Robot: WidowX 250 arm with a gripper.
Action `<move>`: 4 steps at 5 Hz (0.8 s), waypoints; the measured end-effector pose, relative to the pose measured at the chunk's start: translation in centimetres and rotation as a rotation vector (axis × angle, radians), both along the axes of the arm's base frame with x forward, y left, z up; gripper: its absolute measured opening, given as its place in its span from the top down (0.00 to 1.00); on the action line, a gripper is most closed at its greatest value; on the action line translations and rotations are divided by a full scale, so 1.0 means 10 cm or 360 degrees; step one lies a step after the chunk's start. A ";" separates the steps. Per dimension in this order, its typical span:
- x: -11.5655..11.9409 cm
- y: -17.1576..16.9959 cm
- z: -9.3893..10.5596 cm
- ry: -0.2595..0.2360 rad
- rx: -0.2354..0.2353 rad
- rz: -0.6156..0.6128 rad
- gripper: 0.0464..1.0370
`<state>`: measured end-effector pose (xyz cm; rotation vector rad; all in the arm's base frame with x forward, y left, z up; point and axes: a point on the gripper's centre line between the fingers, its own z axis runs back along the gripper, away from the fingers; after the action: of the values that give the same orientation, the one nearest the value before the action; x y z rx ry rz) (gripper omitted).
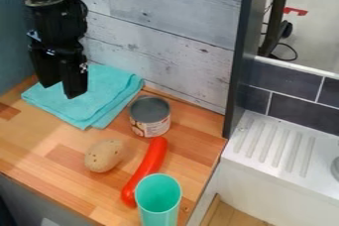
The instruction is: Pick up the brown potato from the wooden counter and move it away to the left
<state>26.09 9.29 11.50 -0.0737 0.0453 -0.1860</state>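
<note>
I am looking down on the wooden tabletop (pixel 46 148), and I use the can (pixel 150 117) as my landmark. To its right, beyond a dark upright panel (pixel 240 56), there is the white ribbed drainboard (pixel 268 153). To its left, just beside it, lies the turquoise cloth (pixel 99 98), folded in layers. My gripper (pixel 62 91) hangs above this cloth, left of the can and pointing down — its two fingers are parted, so I read it as open. The long red sausage-like thing (pixel 145 168) starts just in front of the can and curves toward me. Farther in front of the can is the green cup (pixel 159 217), its mouth up, overlapping the red thing's near end in my view. The can itself stands upright. The brown potato (pixel 104 155), with dark spots, lies left and in front of it.
</note>
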 end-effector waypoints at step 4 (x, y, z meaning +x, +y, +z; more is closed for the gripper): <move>0.04 -0.36 -0.35 -0.0115 0.0007 -0.0204 0.04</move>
<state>26.52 5.70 8.01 -0.0596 -0.0219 -0.3163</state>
